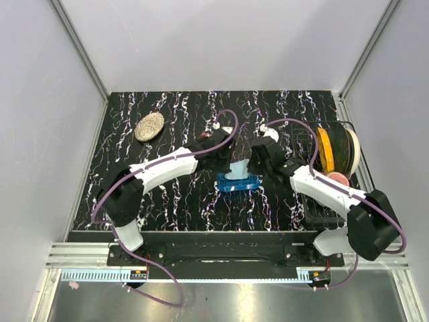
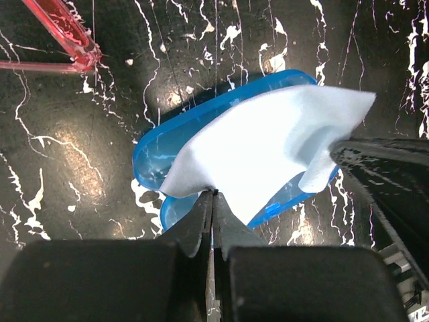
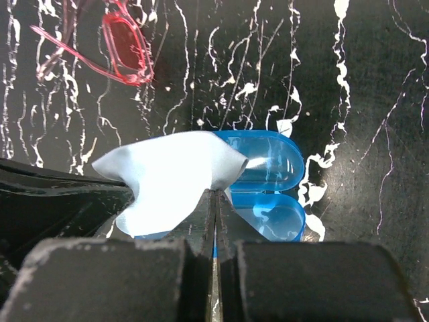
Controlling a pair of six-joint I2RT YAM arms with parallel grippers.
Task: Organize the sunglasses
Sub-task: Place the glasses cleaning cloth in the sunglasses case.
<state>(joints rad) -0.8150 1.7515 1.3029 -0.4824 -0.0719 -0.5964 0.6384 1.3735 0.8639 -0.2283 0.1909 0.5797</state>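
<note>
Largest item: a black worktop (image 1: 181, 111) veined in white and violet, carrying everything else. Two white-and-black arms, the left arm (image 1: 164, 168) and the right arm (image 1: 315, 184), reach in from the near edge and meet over the middle. A black wire rack (image 1: 314, 211) stands along the right edge. It holds separate round plates (image 1: 333, 149) set on edge, one orange, one black and one cream, with a small pink round piece (image 1: 337, 178) just to their near side. A speckled beige oval pad (image 1: 149, 126) lies toward the far left corner, well apart from the rest. A glossy translucent blue oval hard case (image 1: 239, 183) lies open at the middle of the worktop, both shells facing up. A pale blue square cloth (image 2: 261, 147) is spread over the case and covers much of it; whether it touches the shells I cannot tell. The left pincer (image 2: 213, 201) is closed tight on one edge of the cloth, and the right pincer (image 3: 214, 198) is closed tight on the opposite edge. Smallest item: the sunglasses (image 3: 127, 47), a small pair with a thin red wire frame and translucent pink lenses. They lie on bare worktop beyond the case toward the far edge, near it but apart, outside both shells and held by nothing.
</note>
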